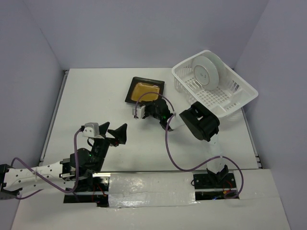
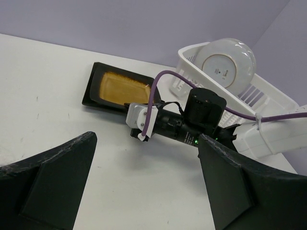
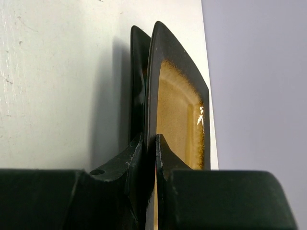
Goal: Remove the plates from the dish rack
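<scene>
Lavender walls are enclosing a white table point(image 1: 96, 96). At its far right, the white dish rack point(image 1: 229, 101) is holding a round plate point(image 1: 207, 71) standing on edge. The plate's white underside is showing a small central mark too tiny to read. Left of the rack, the amber square plate point(image 1: 145, 91) is resting over a second black-rimmed plate point(image 3: 136, 72). The right gripper point(image 3: 149, 143) is pinching the amber plate's near rim, fingers pressed onto it. The left gripper point(image 1: 114, 135), well left of the rack, is hovering with fingers spread wide.
</scene>
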Controlling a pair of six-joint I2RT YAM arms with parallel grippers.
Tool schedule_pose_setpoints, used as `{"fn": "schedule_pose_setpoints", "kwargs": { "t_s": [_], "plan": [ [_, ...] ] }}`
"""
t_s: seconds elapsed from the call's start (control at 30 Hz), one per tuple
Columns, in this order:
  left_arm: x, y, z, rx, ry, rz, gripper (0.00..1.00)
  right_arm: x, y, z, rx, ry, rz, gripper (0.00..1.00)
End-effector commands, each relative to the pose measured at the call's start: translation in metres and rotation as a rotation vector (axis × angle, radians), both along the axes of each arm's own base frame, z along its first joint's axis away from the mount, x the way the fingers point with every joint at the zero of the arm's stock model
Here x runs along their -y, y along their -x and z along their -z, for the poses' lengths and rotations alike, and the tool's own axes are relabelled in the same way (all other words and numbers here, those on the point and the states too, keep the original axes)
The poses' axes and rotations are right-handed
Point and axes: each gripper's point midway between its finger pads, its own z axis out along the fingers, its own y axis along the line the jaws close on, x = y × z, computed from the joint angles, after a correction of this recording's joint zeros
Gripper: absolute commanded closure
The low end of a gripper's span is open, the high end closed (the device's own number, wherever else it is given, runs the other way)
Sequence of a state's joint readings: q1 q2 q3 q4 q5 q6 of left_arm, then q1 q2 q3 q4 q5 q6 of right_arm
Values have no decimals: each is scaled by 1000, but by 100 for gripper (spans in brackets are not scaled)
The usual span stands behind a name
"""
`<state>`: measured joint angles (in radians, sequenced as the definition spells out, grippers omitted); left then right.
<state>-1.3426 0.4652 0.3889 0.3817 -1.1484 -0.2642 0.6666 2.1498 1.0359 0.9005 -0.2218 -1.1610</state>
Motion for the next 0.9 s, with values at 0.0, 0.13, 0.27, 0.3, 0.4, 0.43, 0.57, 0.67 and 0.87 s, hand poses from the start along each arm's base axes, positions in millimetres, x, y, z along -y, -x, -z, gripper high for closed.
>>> {"fn": "schedule_pose_setpoints", "kwargs": {
  "t_s": [0.0,0.13,0.27,0.3,0.4,0.43,0.57,0.67,0.87],
  "plan": [
    [-2,0,-22,21,73,-2,0,-7,-9,-92,244,-151,-18,98],
    [-2,0,-22,18,66,-5,0,-8,-11,-92,237,-153,-17,95],
    [-2,0,-22,18,64,-3,0,-7,-13,-90,235,-154,-8,91],
    [-2,0,-22,18,66,-3,1,-6,-13,-89,238,-152,-6,89],
    [-1,0,-23,20,67,-1,0,-3,-14,-88,256,-148,10,79],
    [0,0,-23,20,64,2,0,-2,-15,-88,265,-141,16,77],
    [1,0,-23,22,57,8,0,0,-16,-91,275,-151,29,66],
    [2,0,-23,22,50,9,1,2,-15,-94,282,-168,35,59],
    [9,1,-23,23,31,33,2,5,-12,-85,248,-144,44,51]
  ]
}}
